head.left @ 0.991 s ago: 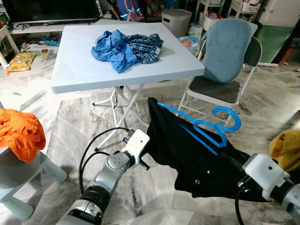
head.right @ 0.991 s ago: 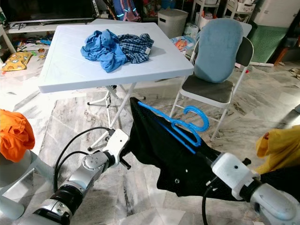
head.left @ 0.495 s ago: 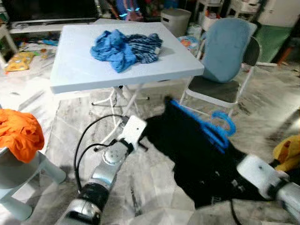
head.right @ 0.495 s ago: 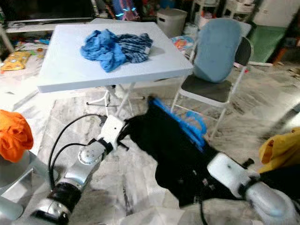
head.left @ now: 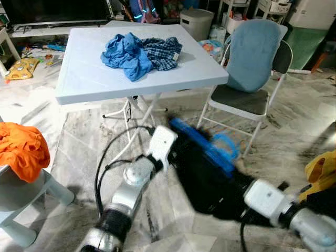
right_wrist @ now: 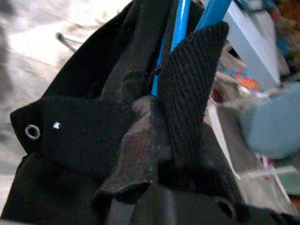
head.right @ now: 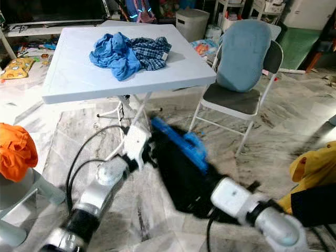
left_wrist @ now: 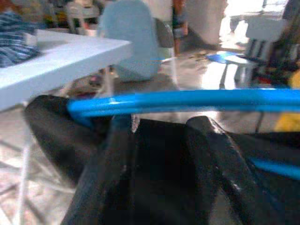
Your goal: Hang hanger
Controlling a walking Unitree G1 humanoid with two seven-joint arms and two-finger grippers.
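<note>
blue hanger (head.left: 202, 144) with black garment (head.left: 210, 178) spans both pincers | left pincer (left_wrist: 159, 154) open near hanger end | right pincer (right_wrist: 154, 140) bunched in garment, grip unclear | above floor, before desk (head.left: 79, 79) front edge

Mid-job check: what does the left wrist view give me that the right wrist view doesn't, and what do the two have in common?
Left wrist view: the light blue folding table's edge and the pale blue cushioned chair behind, with a long bar of the blue plastic hanger running across the black garment.

Right wrist view: a metal eyelet and a ribbed black fabric flap.

Both share the hanger inside the black garment.
</note>
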